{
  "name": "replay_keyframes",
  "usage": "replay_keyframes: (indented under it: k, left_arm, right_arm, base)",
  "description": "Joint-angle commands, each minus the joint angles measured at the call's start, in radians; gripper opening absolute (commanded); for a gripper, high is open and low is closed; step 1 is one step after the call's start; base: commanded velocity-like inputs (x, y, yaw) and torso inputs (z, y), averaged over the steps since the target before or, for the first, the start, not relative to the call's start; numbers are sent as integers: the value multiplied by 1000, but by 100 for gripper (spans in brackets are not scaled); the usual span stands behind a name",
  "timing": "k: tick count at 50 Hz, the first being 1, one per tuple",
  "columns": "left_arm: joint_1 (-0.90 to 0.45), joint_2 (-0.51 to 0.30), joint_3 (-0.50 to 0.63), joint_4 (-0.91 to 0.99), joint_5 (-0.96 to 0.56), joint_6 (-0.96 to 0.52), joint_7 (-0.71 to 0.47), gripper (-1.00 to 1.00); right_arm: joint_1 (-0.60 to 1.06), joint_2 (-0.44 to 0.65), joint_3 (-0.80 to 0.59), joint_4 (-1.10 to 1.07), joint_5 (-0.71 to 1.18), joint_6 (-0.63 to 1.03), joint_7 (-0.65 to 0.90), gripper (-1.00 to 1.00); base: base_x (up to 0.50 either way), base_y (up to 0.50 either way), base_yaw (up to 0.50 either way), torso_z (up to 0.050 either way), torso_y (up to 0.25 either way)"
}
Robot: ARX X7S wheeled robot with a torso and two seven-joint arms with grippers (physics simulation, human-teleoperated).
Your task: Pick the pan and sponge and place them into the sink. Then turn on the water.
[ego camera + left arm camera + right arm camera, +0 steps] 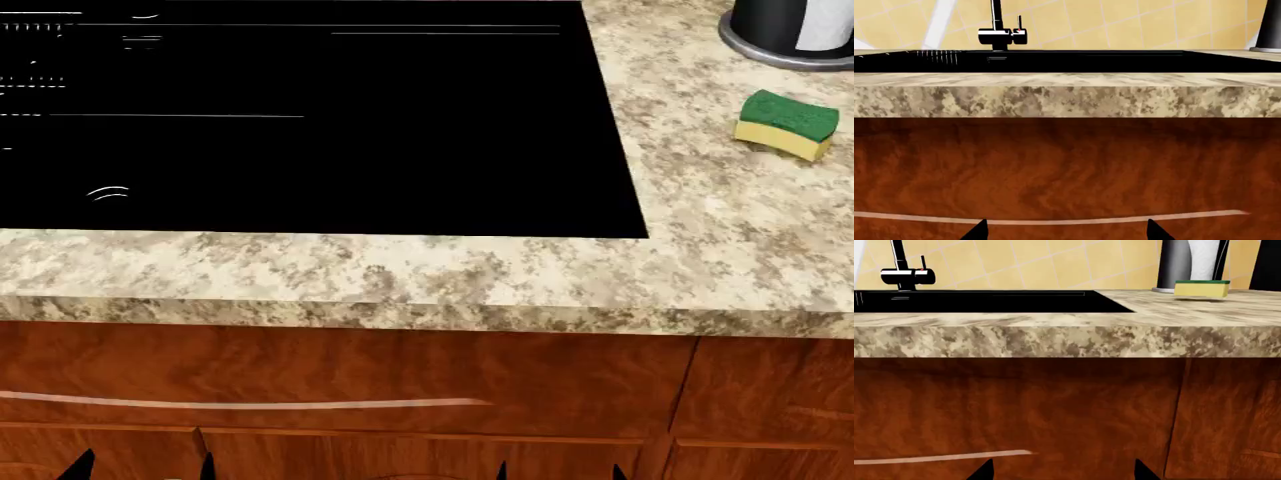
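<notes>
The sponge (787,125), green on a yellow base, lies on the speckled counter to the right of the black sink (334,120). In the right wrist view the sponge (1201,288) sits beyond the sink's corner. The black faucet (997,30) stands behind the basin, and no water shows at it. The pan is out of view. My left gripper (1067,231) and right gripper (1062,471) are both open and hold nothing. They hang low in front of the wooden cabinet, below the counter edge, with only their fingertips showing.
A paper towel holder (794,30) stands at the back right, just behind the sponge. The thick stone counter edge (400,300) overhangs the cabinet. A pale streak runs across the cabinet front just above the grippers.
</notes>
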Motion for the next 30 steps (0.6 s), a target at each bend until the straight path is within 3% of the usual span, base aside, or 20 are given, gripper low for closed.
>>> replay_keyframes:
  k: [1,16,30]
  left_arm:
    - [4,-18,15,4,-20,-3,-14,100]
    - [4,-55,56,-1,-63,1,-55,100]
    - [-1,-70,84,-3,-80,-7,-87,100]
  right_arm:
    - [0,15,-19,-4,18,2,19,100]
    - [-1,55,-66,-8,46,4,70,100]
    - [5,73,-84,-2,74,2,93,100]
  base:
    - [0,0,0,0,0]
    - [0,0,0,0,0]
    - [0,-486,0,0,0]
